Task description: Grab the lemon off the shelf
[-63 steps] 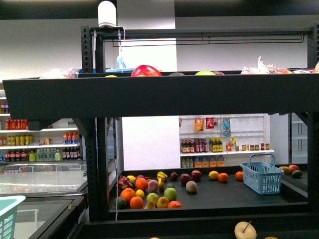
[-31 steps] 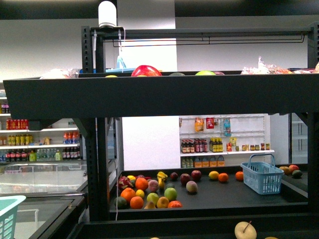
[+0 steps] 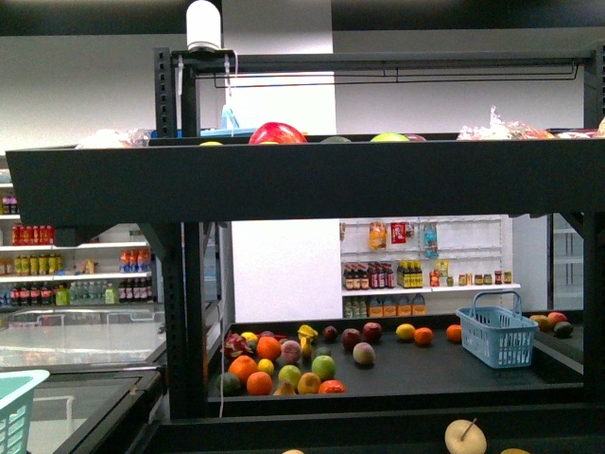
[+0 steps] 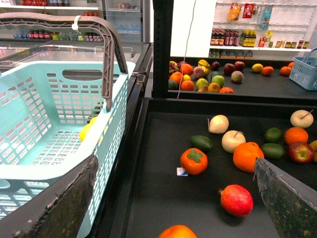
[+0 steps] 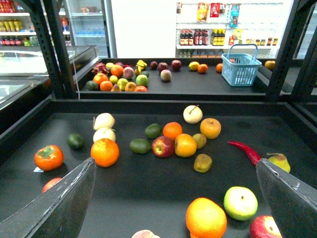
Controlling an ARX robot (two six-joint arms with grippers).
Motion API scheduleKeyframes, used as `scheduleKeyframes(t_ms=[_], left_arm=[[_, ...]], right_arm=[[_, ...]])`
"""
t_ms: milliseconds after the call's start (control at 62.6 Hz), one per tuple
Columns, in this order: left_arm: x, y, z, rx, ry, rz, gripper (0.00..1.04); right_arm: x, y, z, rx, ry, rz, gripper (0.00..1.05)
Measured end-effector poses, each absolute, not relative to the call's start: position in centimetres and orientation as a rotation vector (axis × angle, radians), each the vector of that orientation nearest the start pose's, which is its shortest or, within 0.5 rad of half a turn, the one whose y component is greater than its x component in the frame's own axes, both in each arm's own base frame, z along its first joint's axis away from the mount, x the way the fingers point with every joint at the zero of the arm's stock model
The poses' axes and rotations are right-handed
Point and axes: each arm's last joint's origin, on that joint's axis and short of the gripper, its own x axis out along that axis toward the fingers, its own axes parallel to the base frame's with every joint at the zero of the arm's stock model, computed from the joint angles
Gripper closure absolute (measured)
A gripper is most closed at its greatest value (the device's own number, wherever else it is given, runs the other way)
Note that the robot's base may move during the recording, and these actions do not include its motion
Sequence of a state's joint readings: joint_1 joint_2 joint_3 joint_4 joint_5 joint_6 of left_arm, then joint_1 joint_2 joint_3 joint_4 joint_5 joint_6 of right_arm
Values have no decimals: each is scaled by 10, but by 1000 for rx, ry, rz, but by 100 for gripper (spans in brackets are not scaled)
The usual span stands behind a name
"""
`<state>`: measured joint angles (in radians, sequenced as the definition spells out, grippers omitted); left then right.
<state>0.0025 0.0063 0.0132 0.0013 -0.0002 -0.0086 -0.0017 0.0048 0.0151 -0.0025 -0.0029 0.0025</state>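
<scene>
**Lemon candidate sits in the basket, not on the tray**

Lemon (image 4: 85,132), or a yellow fruit much like one, shows through the mesh of the teal basket (image 4: 44,99), low against its wall; its long axis can't be read. No plain lemon stands out among the fruit on the shelf (image 4: 163,148). The left gripper (image 4: 174,163) is the nearer, jaws spread wide, basket just beside it. The right gripper (image 5: 174,163) hangs over the tray, jaws equally wide apart. Nothing else shows in the basket.

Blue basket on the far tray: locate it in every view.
Front view: blue basket at right on the far tray.
Left wrist view: on that tray, cut by the picture's edge.
Right wrist view: whole, on that tray.
Shared landmark: fruit pile at the tray's other end.
</scene>
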Motion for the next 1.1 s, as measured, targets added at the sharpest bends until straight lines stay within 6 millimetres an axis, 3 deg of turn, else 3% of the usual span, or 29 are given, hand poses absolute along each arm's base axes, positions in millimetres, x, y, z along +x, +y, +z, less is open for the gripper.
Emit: scheduleKeyframes(t_ms=[1102], left_arm=[[97,0,168,-9,-8,3,8]], right_arm=[[97,0,168,2,-8,1,7]])
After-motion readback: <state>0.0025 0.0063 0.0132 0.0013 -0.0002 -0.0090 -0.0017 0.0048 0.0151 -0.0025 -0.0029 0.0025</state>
